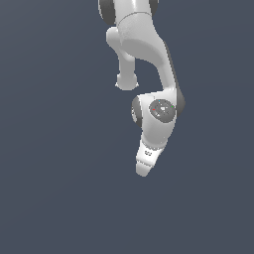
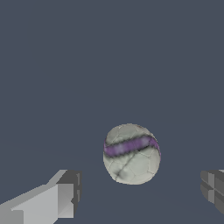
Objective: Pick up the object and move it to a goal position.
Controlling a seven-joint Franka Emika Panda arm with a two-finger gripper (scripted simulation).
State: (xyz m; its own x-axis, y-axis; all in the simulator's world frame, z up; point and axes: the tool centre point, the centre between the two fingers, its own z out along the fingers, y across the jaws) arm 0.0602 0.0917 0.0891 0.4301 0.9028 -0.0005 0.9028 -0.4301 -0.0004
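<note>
In the wrist view the ball (image 2: pixel 131 154) is pale grey-beige with a purple band across it. It lies on the dark floor between my two fingers, one finger (image 2: pixel 61 197) on one side and the other finger (image 2: pixel 213 190) at the frame's edge. The jaws stand wide apart and neither touches the ball. My gripper (image 2: pixel 139 192) is open and empty. In the exterior view the white gripper (image 1: pixel 144 168) points down from the arm, and the ball is hidden behind it or too small to make out.
The white arm (image 1: pixel 149 54) reaches down from the top of the exterior view. A plain dark blue-grey floor (image 1: pixel 54 188) fills everything else.
</note>
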